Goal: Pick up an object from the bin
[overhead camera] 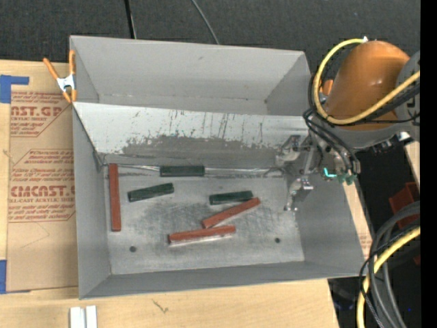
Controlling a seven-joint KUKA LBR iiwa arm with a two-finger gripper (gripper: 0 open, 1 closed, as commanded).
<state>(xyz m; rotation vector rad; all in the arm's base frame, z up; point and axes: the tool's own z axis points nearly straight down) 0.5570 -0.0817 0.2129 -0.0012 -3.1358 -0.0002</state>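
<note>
My gripper (295,194) hangs low at the bin's right side, just above the floor near the right wall, with nothing seen in it. The nearest thing is a short dark green bar (230,197), lying to its left. A red-brown bar (231,212) lies slanted just below the green one. Both are apart from the gripper.
Another red-brown bar (201,235) lies towards the front. Two more dark green bars (150,193) (181,171) lie at the left and back. A long red-brown bar (115,197) lies along the left wall. The arm's orange cover and cables hang over the right rim.
</note>
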